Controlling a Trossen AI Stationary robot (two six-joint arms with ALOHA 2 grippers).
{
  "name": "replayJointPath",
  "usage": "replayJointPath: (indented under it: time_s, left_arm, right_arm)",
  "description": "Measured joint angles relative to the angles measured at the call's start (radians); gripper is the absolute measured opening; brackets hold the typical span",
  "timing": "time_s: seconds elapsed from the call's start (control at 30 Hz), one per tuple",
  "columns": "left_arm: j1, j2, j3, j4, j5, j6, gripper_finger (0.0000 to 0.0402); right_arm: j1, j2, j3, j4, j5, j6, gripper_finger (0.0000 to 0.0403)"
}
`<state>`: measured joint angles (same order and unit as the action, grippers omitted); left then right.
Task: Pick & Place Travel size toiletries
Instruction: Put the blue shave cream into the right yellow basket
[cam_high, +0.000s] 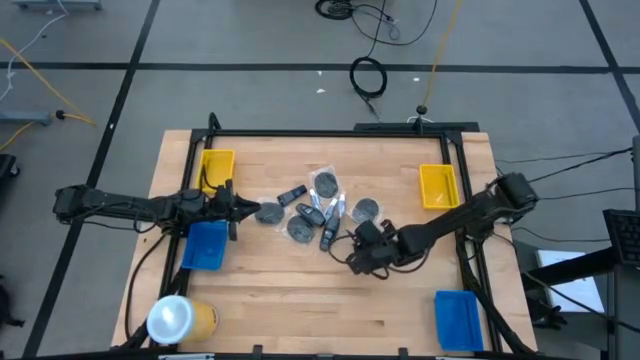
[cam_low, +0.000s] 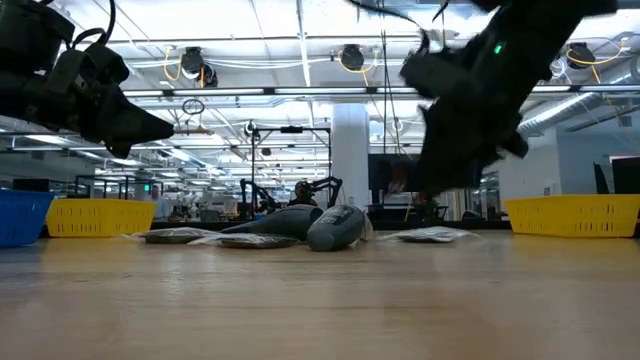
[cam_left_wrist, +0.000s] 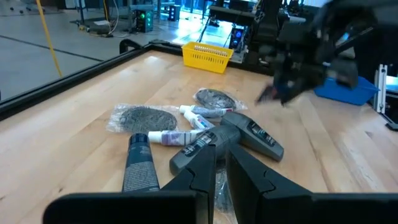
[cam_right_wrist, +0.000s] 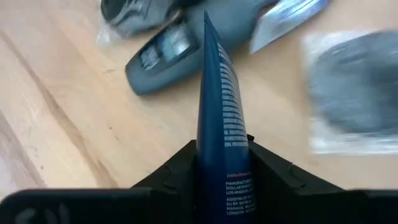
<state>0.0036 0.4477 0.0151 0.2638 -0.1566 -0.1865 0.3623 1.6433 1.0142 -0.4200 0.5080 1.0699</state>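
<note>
The toiletries lie in a loose pile at the table's middle (cam_high: 315, 210): grey discs in clear wrappers (cam_left_wrist: 142, 117), dark grey tubes (cam_left_wrist: 255, 134) and small white tubes (cam_left_wrist: 168, 137). My left gripper (cam_high: 243, 208) hovers shut above the table, just left of a grey disc (cam_high: 268, 212), holding nothing. My right gripper (cam_high: 358, 252) is near and right of the pile, raised off the table (cam_low: 455, 150), and is shut on a dark blue tube (cam_right_wrist: 217, 112). My right gripper pinches the dark blue tube between its two fingers (cam_right_wrist: 273, 171), on the printed end (cam_right_wrist: 231, 180) nearest the wrist. The tube lies along the fingers and sticks out ahead of them, its thin end (cam_right_wrist: 206, 31) pointing away. It is lifted clear of the table.
Yellow trays sit at the far left (cam_high: 217, 165) and far right (cam_high: 438, 185), blue trays at the near left (cam_high: 207, 245) and near right (cam_high: 458, 318). A yellow cylinder with a white top (cam_high: 180, 318) stands at the near left corner. Bare wood lies along the near side.
</note>
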Motion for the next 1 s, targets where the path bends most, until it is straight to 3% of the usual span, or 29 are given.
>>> replayJointPath:
  time_s: [0.2, 0.53, 0.77, 1.0]
  left_arm:
    - [0.000, 0.000, 0.000, 0.001, 0.000, 0.000, 0.0037]
    - [0.000, -0.001, 0.000, 0.047, -0.009, 0.006, 0.0037]
    - [0.000, -0.001, 0.000, 0.097, -0.009, 0.008, 0.0037]
    - [0.000, -0.001, 0.000, 0.101, 0.006, -0.002, 0.0037]
  right_arm:
    - [-0.012, -0.167, 0.000, -0.320, 0.032, 0.119, 0.0095]
    - [-0.064, -0.380, 0.000, -0.917, 0.015, 0.415, 0.0102]
    - [-0.169, -0.406, -0.001, -1.094, -0.042, 0.452, 0.0104]
    - [-0.353, -0.406, -0.097, -1.032, -0.099, 0.286, 0.0108]
